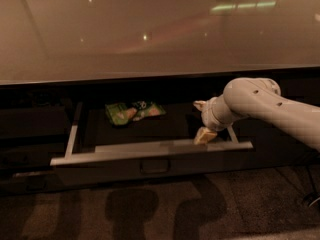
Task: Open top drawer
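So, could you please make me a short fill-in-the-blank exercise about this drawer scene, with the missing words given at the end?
1. The top drawer is not shut; it stands ____.
2. Inside it lies a packet whose colour is mostly ____.
3. The gripper is at the drawer's front rim, towards the ____ side of the picture.
4. The small handle sits in the ____ of the drawer front.

Missing words: open; green; right; middle.
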Robot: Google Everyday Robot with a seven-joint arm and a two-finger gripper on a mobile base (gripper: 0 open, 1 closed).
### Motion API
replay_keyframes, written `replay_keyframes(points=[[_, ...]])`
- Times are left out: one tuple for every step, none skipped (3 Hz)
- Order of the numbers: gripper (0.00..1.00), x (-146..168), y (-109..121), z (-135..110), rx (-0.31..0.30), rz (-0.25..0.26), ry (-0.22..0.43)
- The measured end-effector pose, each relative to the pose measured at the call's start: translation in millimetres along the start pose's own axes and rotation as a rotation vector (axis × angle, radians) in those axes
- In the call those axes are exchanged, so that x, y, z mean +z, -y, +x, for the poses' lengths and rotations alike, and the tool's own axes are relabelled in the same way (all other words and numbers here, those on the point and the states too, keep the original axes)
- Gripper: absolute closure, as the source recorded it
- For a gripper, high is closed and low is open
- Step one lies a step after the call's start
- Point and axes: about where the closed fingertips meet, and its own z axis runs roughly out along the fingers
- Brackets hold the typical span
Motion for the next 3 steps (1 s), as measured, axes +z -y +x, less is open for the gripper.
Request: replay_keyframes(points=[[0.0,-6,-41,-2,0.0,-0.01,0.033],[0.0,-33,-122,5,0.051,-0.034,0.047],[0.0,-36,-130,7,0.057,-0.039,0.044]])
